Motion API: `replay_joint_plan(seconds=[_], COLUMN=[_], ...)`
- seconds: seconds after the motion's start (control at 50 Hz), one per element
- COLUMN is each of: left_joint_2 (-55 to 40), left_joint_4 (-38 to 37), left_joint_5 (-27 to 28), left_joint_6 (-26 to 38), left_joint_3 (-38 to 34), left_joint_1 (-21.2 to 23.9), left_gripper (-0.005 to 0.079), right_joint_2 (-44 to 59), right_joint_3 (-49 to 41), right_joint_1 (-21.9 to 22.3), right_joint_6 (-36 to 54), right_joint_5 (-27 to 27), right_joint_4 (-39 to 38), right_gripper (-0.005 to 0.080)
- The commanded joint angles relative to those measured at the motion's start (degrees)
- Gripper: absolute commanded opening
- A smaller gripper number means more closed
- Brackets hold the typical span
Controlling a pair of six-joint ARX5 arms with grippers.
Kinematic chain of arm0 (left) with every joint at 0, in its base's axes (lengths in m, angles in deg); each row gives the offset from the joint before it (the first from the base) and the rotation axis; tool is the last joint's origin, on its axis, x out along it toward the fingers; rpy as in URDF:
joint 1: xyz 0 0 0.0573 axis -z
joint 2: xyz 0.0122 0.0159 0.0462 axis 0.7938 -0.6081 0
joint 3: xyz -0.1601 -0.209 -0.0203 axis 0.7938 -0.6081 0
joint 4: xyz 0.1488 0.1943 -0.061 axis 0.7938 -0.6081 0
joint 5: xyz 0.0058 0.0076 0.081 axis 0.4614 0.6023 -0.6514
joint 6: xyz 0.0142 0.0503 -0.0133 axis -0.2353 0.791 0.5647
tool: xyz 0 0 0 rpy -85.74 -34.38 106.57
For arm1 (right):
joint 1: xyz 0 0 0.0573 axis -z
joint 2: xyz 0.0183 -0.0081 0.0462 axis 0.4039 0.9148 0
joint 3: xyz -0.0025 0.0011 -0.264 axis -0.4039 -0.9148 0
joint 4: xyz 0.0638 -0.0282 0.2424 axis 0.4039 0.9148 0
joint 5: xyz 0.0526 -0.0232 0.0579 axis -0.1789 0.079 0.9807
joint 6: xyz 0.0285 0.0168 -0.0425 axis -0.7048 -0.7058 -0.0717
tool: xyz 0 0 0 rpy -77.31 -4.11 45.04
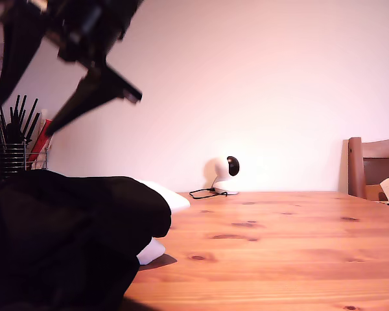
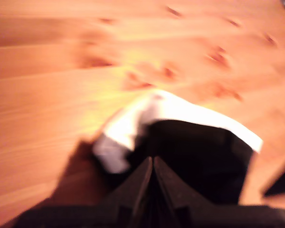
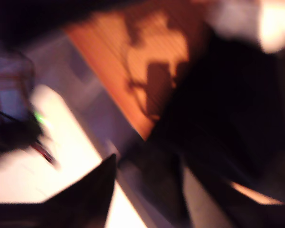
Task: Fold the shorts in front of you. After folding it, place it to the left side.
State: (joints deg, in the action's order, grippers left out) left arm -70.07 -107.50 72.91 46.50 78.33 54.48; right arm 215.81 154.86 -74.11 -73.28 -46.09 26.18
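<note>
Shorts (image 1: 71, 240): black heap with white edging, on table (image 1: 279, 246), exterior view's left | my first gripper (image 2: 153, 164): jaws pressed together, nothing between them, shorts (image 2: 199, 156) just beyond the tips | my second gripper (image 3: 104, 166): blurred, one finger showing, open or closed I cannot tell, shorts (image 3: 237, 109) beside it

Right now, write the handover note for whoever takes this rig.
My first gripper: jaws shut just over the shorts. The view is blurred, so a grip on the cloth is unclear.
My second gripper: open, raised above the table, holding nothing.
Shorts: bunched heap at the exterior view's left, white showing at the edge.
Done: shorts lie at that side.
Left: no neat fold visible, so check and tidy.
</note>
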Motion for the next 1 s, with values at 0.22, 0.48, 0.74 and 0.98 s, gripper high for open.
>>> replay_joint_plan(seconds=[0.22,0.48,0.74,0.98], left_joint_2=[-10.0,-19.3,-24.1,-24.7], left_joint_4=[3.7,7.3,9.8,11.5], left_joint_5=[0.6,1.7,1.5,0.7], left_joint_6=[-0.1,-0.1,0.3,0.3], left_joint_3=[-0.2,-0.3,-0.3,-0.3], left_joint_1=[5.4,8.7,9.1,8.9], left_gripper=[-0.0019,-0.0019,-0.0019,-0.0019], right_joint_2=[1.0,1.0,0.8,0.4], right_joint_3=[-0.8,-3.8,-5.6,-5.7], right_joint_1=[6.5,6.7,7.5,7.7], right_joint_6=[0.8,2.1,2.3,2.7], right_joint_5=[-1.1,-5.4,-14.2,-18.9], right_joint_4=[3.1,3.2,-0.8,-6.6], right_gripper=[-0.0011,-0.0011,-0.0011,-0.0011])
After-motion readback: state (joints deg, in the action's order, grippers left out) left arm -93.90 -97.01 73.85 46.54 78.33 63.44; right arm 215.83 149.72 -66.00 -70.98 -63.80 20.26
